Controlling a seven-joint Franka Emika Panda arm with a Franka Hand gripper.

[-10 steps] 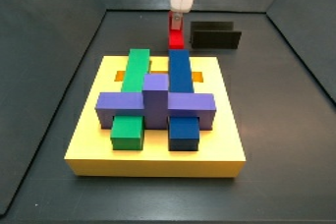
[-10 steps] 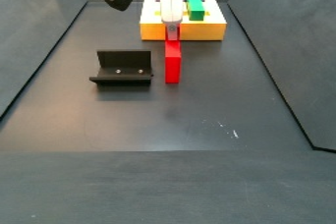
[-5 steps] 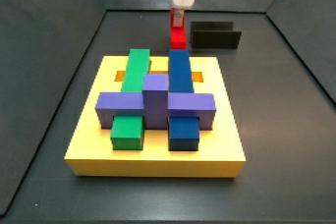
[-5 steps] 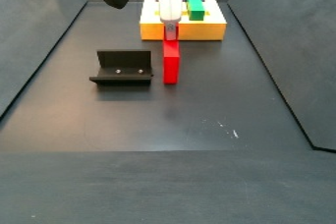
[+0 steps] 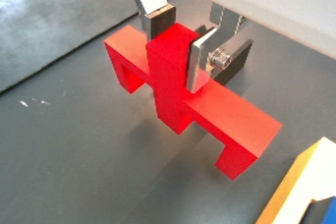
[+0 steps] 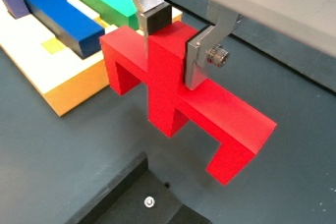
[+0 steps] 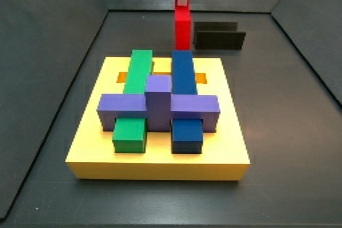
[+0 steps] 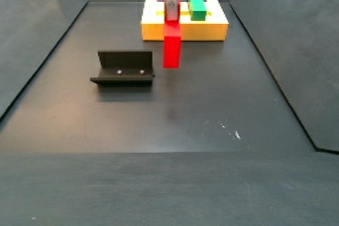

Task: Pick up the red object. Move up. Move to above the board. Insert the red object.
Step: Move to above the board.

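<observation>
The red object (image 5: 226, 122) is a bright red bar with three prongs. My gripper (image 5: 180, 43) is shut on its middle prong, with a dark pad on one side. This also shows in a wrist view, where the gripper (image 6: 178, 41) clamps the red object (image 6: 213, 122). In both side views the red object (image 7: 182, 27) (image 8: 172, 44) hangs upright, narrow, off the floor under the gripper (image 7: 183, 5) (image 8: 171, 16). It is between the board and the fixture. The yellow board (image 7: 160, 158) (image 8: 200, 33) lies beside it and shows in both wrist views (image 6: 63, 83) (image 5: 297, 196).
The board bears a green block (image 7: 138, 67), a blue block (image 7: 183, 72) and a purple cross-shaped block (image 7: 158, 103). The dark fixture (image 8: 123, 68) (image 7: 221, 38) stands on the floor next to the red object. Dark walls enclose the floor.
The gripper has risen with the red object, which stood on the floor before and now hangs above it. The board and fixture have not moved.
</observation>
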